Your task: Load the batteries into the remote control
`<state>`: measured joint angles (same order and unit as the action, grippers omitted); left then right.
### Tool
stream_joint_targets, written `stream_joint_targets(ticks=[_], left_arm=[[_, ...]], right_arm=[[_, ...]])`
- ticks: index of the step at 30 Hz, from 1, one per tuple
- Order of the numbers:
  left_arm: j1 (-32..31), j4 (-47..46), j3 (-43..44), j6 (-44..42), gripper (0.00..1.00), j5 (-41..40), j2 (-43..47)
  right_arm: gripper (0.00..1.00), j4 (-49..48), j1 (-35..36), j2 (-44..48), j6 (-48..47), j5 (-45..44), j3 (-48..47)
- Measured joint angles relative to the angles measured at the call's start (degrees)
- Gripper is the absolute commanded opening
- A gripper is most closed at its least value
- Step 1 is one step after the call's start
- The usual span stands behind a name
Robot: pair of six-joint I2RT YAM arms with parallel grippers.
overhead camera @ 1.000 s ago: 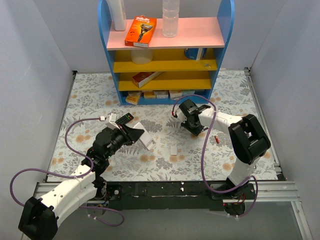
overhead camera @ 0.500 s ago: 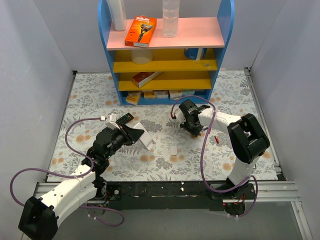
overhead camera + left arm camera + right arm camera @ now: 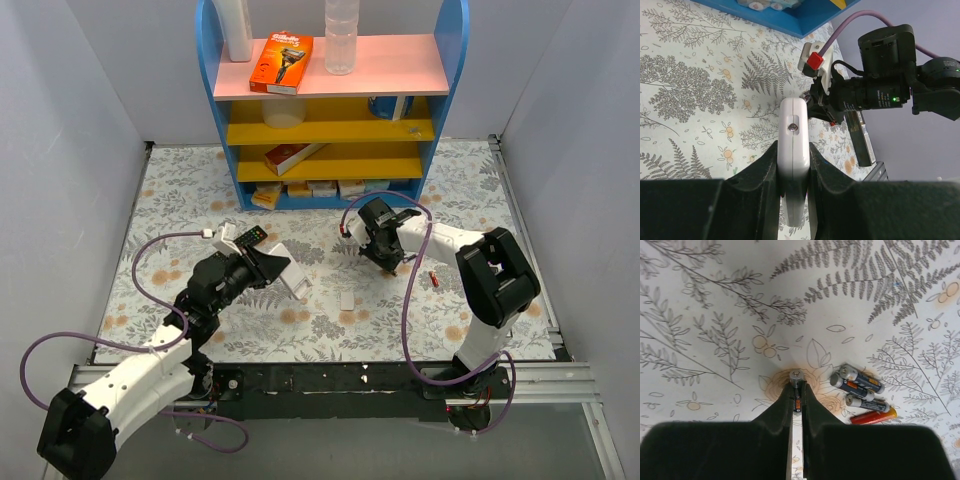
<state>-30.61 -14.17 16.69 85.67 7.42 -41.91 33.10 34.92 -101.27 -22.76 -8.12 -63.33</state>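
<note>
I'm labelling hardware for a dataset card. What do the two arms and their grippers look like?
Both the left arm and right arm have white links, black joints and a looping purple cable. The left gripper and right gripper have black, tapering fingers. The right wrist carries a white connector with a red block and a green light.

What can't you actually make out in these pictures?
Remote control: left wrist view shows only one narrow side, clamped in the left gripper; its battery bay is out of sight.
Held battery: right wrist view, the right gripper covers most of it.
Loose batteries: right wrist view, labels too small to read.
</note>
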Motion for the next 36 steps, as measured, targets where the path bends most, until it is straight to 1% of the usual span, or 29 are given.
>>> stream_joint_targets(ticks=[5, 8, 12, 16, 20, 27, 31, 36], left_arm=[[0.0, 1.2, 3.7, -0.1, 0.00, 2.4, -4.0], [0.2, 1.5, 7.0, -0.7, 0.00, 5.2, -8.2], [1.9, 2.1, 11.5, -1.2, 0.00, 11.5, -14.8], [5.4, 1.9, 13.9, -1.3, 0.00, 18.9, -20.7], [8.2, 0.8, 15.4, -1.3, 0.00, 26.8, -25.8], [8.8, -3.7, 17.9, -1.4, 0.00, 36.6, -29.0], [8.8, -7.7, 18.4, -0.6, 0.00, 40.3, -29.6], [8.8, -9.8, 18.7, 0.2, 0.00, 42.9, -30.0]], right_arm=[[0.01, 0.6, 0.8, 2.8, 0.5, 4.2, 0.0], [0.01, 1.2, 2.5, 7.7, 1.0, 6.9, -0.5], [0.01, 1.2, 5.9, 16.2, 1.4, 11.6, -2.6], [0.01, 1.0, 8.0, 22.1, 0.3, 17.7, -5.3], [0.01, 1.0, 11.1, 24.2, -0.5, 21.9, -7.6], [0.01, 0.5, 19.1, 25.1, -1.4, 27.5, -9.9], [0.01, -0.2, 21.9, 25.0, -1.6, 28.3, -10.1], [0.01, 0.1, 23.8, 23.8, -2.4, 27.7, -10.9]])
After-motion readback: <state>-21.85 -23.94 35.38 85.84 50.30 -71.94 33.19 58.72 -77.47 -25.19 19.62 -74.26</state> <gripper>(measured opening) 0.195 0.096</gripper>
